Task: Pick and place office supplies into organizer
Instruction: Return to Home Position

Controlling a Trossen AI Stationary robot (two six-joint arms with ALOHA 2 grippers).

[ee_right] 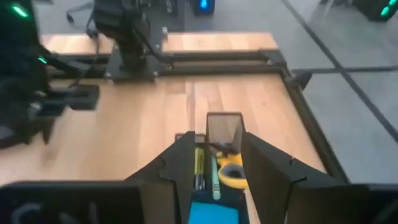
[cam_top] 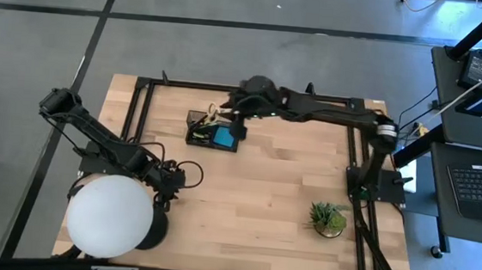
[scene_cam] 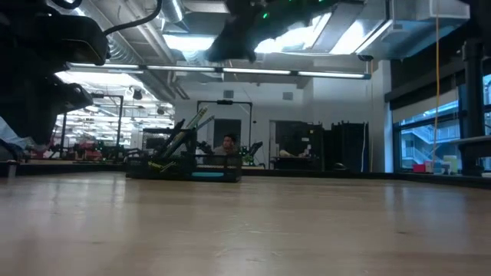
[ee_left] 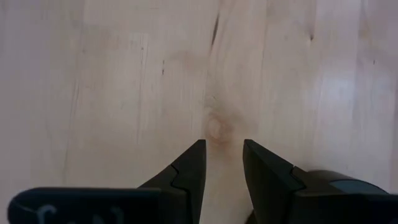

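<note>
**Organizer**: stood on the table at its far middle. It was loaded, and no loose supplies showed on the wood.
**Contents:** scissors, pens and a blue pad. In the low view, the long items leaned up and out past the walls.
**Right gripper**: hung over the organizer's right end, above the pad. Its fingers were spread and held nothing.
**Left gripper**: hovered low over bare wood at the near left, beside the lamp. Its fingers were parted by a narrow gap and were empty.
**Plant**: stood at the near right, well apart from both grippers.

**Hazards, as judged:**
1. If the right arm pulled back sideways before lifting, a spread finger could catch a scissor handle or a leaning pen. That could drag the item out or tip the light organizer.
2. If the right arm dropped while folding, the wrist could press on the tall items and bend or scatter them.
3. The left arm sat close to the lamp, so a wide elbow swing on the way home could knock the globe.
4. The plant seemed at little risk unless the right arm swept low toward its base.
</note>
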